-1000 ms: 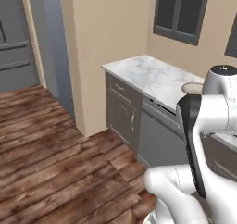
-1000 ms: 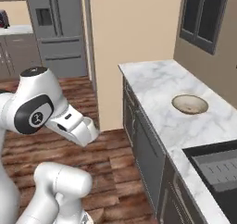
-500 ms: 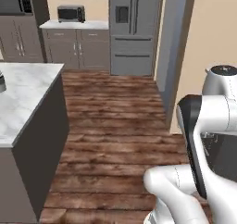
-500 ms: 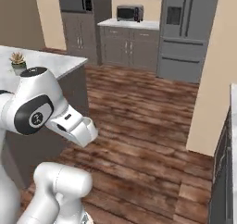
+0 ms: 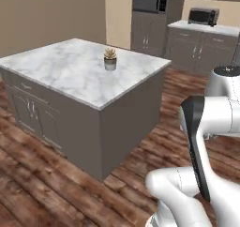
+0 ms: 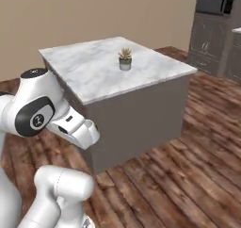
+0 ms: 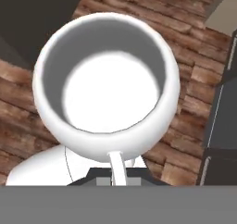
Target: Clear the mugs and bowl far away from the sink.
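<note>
Wood floor (image 5: 56, 184) runs under the base; whole view has swung since 1.0 s ago, so the base has turned, not the things. Sink counter w/ bowl, in frame then, is now out of frame. Nearest: mug (image 7: 106, 79) sits right in front of the hand cam, mouth up, handle toward the cam, over floorboards. Gripper (image 7: 115, 179) fingers mostly hidden under it; appear pinched on the handle. Ahead now: marble island (image 5: 61, 76), potted succulent (image 5: 110, 58) near its middle. Judgement: carry leg underway, island is the likely drop spot, well off from sink.
</note>
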